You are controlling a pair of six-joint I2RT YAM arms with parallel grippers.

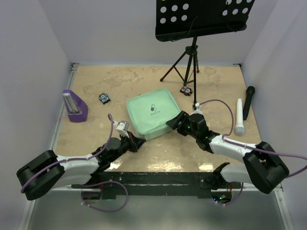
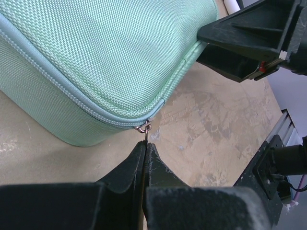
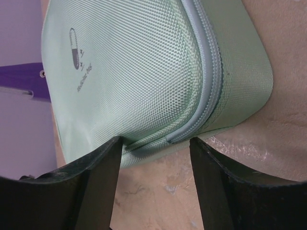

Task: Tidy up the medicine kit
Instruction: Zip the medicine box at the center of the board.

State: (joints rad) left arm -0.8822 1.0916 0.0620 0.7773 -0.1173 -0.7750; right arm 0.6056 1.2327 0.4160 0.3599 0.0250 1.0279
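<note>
Our left claw [image 2: 145,145] is pinched shut on the zipper pull [image 2: 145,127] at a near corner of the medicine kit [image 1: 152,113], which lies lid-up mid-table [image 1: 216,81]. Our right claw [image 3: 154,142] gapes wide, straddling the other near corner. We'd brace there and draw along the zipper, not upward.

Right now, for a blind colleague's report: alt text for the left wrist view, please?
The left end effector, shut, pinches the zipper pull at a corner of the mint-green kit, which lies on a tan table.

Plain white walls [image 1: 110,28]; mottled beige tabletop [image 1: 139,79]
</note>
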